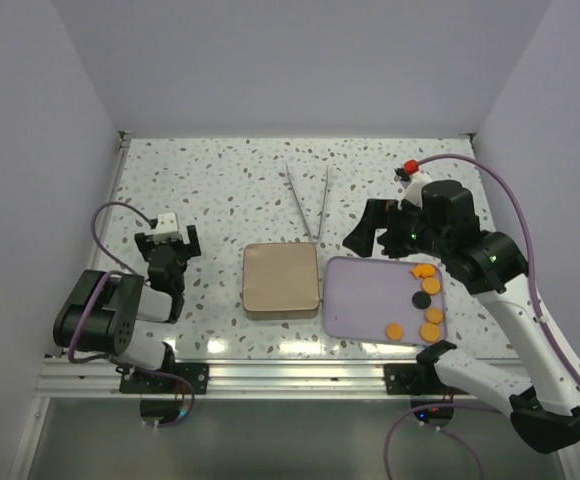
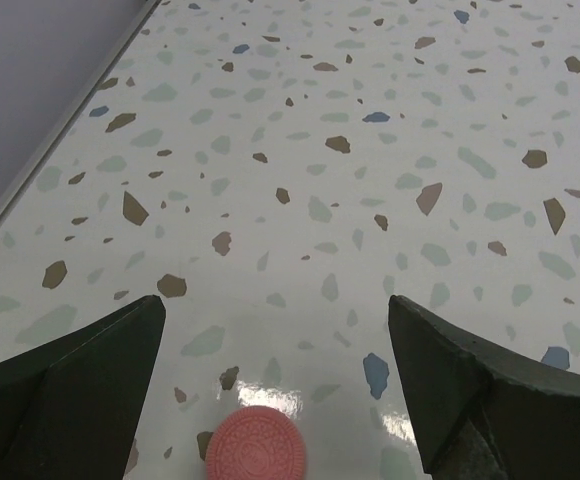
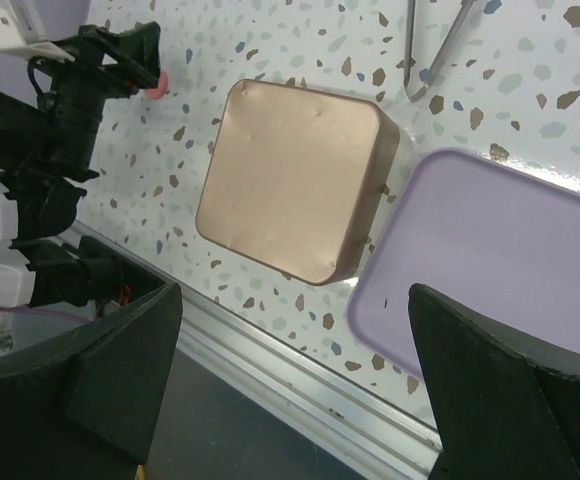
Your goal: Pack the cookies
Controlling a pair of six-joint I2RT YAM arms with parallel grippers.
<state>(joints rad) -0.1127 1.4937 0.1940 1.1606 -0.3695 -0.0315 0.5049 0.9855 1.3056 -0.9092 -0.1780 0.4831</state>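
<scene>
Several orange cookies and a black disc lie at the right end of a lavender tray. A pink cookie lies on the table between the open jaws of my left gripper, close to the palm and not touching either finger. It also shows in the right wrist view, under the left gripper's tip. My left gripper points at the table on the left. My right gripper is open and empty, held above the tray's far left corner; in its wrist view nothing sits between the jaws.
A closed copper-coloured square box sits left of the tray, also in the right wrist view. Metal tongs lie behind the box. The aluminium rail marks the near table edge. White walls enclose the table.
</scene>
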